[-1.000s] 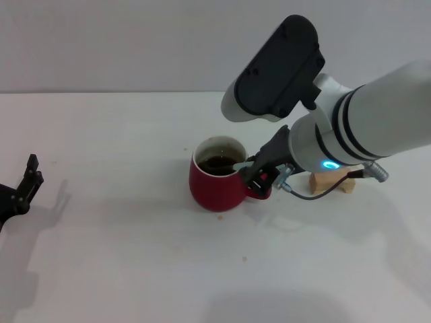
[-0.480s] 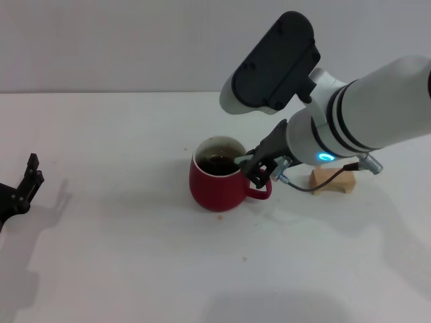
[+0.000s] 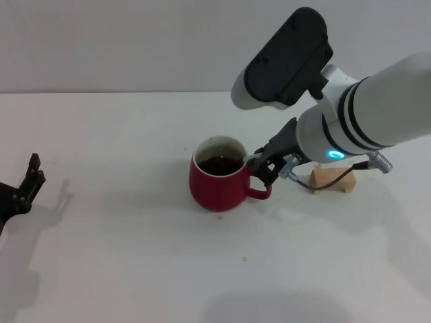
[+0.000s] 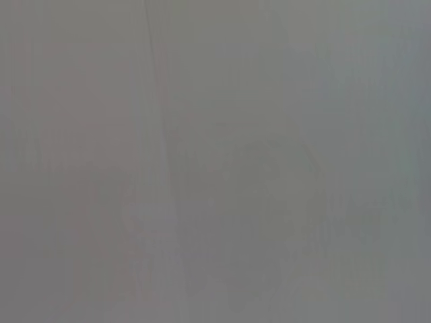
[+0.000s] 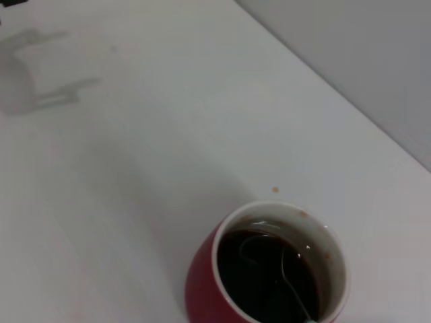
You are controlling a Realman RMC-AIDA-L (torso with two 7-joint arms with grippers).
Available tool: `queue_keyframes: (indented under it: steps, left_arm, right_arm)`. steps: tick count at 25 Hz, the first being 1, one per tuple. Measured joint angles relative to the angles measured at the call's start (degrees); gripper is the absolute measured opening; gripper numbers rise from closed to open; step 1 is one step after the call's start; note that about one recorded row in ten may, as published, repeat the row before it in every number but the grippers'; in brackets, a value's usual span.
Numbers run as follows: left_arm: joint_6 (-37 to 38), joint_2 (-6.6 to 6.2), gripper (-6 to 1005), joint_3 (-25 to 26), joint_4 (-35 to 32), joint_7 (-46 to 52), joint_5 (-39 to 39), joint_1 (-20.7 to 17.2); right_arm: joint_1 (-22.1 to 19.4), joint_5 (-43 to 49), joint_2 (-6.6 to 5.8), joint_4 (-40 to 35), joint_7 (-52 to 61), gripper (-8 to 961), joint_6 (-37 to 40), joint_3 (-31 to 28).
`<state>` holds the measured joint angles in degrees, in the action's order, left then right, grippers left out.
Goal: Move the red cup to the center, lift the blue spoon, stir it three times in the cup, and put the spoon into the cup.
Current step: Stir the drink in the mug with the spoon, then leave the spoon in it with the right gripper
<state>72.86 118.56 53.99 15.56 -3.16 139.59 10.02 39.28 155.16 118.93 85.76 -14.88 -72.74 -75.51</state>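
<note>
One arm works: the right gripper (image 3: 267, 166) pinches the blue spoon (image 5: 283, 274) so its bowl dips into the red cup (image 3: 217, 183), likely for stirring. The left gripper (image 3: 27, 182) waits far off, fingers unclear.

Right arm (image 3: 363, 128): you see a white cylinder with black rings, upper right of the frame.
Housing (image 3: 283, 60): black-faced, rounded.
Light (image 3: 333, 155): cyan glow.
Cable (image 3: 330, 185): grey.
Left hand (image 3: 20, 192): black, left edge.
</note>
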Motion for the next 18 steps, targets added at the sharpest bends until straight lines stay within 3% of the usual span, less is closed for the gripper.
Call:
queue_keyframes:
  steps: [18]
  left_arm:
    - [0.17,0.0,855,-0.03,0.0,0.0,0.07,-0.09]
  right_arm:
    - [0.92,-2.71,0.14,-0.12,-0.07,135,2.17,2.62]
